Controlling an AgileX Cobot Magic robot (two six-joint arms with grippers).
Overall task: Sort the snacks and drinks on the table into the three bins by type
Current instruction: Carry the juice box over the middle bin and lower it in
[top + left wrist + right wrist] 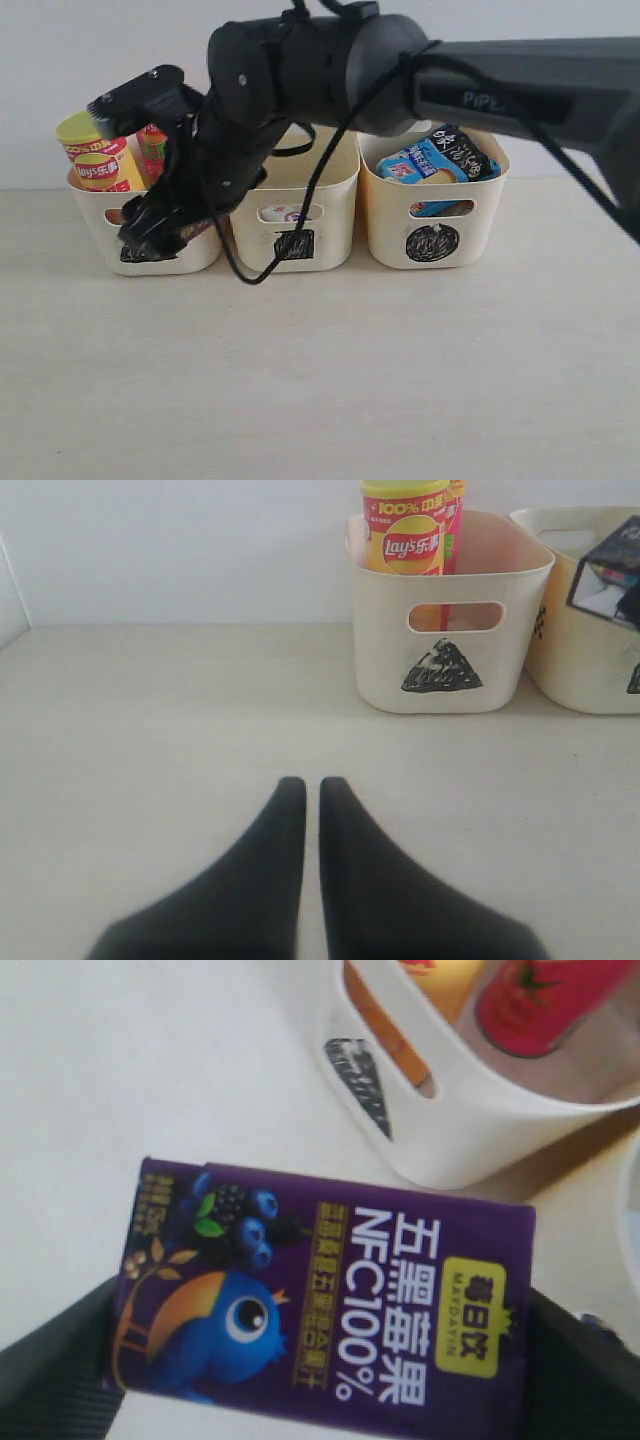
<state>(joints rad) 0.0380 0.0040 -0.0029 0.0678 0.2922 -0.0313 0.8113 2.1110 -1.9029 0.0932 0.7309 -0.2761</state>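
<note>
Pale tabletop (150,730) — right jaws pinch the purple carton (320,1290) near the triangle bin (385,640), left jaws pressed together.

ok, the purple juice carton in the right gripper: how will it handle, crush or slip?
The purple carton is a flat-sided box, so it likely won't roll. Its printed faces look glossy, so it may slip if the right gripper pinches lightly. Thin card walls would probably dent under a hard squeeze.

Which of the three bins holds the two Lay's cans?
The bin marked with a black triangle, leftmost in the exterior view. The orange-yellow can and the pink can stand upright in it; the circle bin holds blue and black snack packs instead.
</note>
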